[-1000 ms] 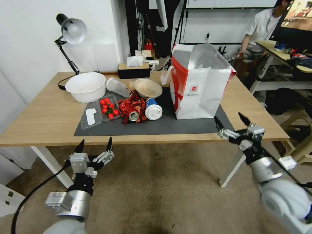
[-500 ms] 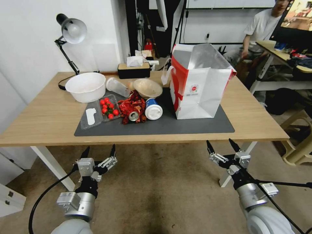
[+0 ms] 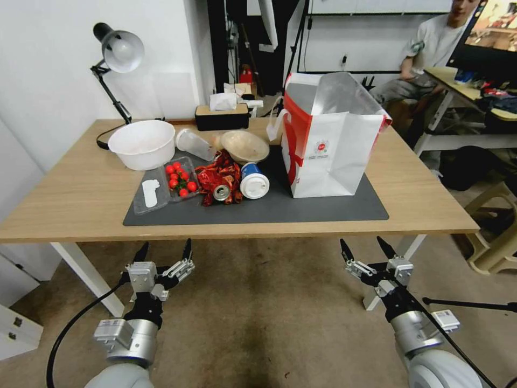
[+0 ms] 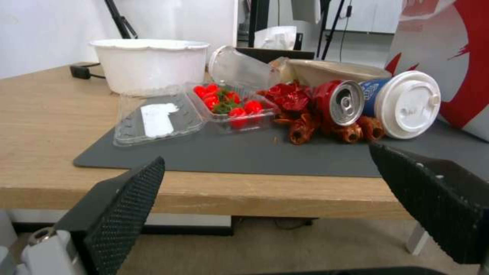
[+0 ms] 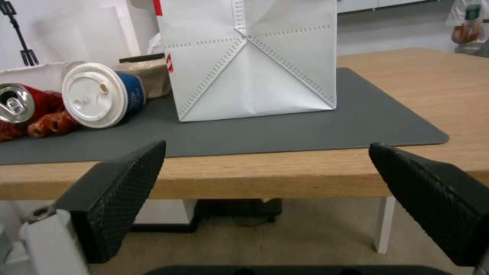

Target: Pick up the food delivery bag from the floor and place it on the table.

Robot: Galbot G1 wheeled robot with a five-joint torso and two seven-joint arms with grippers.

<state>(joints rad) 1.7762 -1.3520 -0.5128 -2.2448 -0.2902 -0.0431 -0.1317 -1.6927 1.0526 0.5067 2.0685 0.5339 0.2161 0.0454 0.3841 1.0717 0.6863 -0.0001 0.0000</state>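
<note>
The food delivery bag (image 3: pixel 328 137) stands upright on the bench (image 3: pixel 81 199) (placement apparently complete); left pincer (image 3: pixel 163 252) and right pincer (image 3: pixel 364 249), lower frame, gape wide, empty.

Bag (image 3: pixel 328 145) on mat (image 3: pixel 323 205), right of cup (image 3: pixel 253 181); table (image 3: pixel 70 194) beneath.

Head looks down; wrists level, sharing table (image 3: pixel 81 199).
</note>
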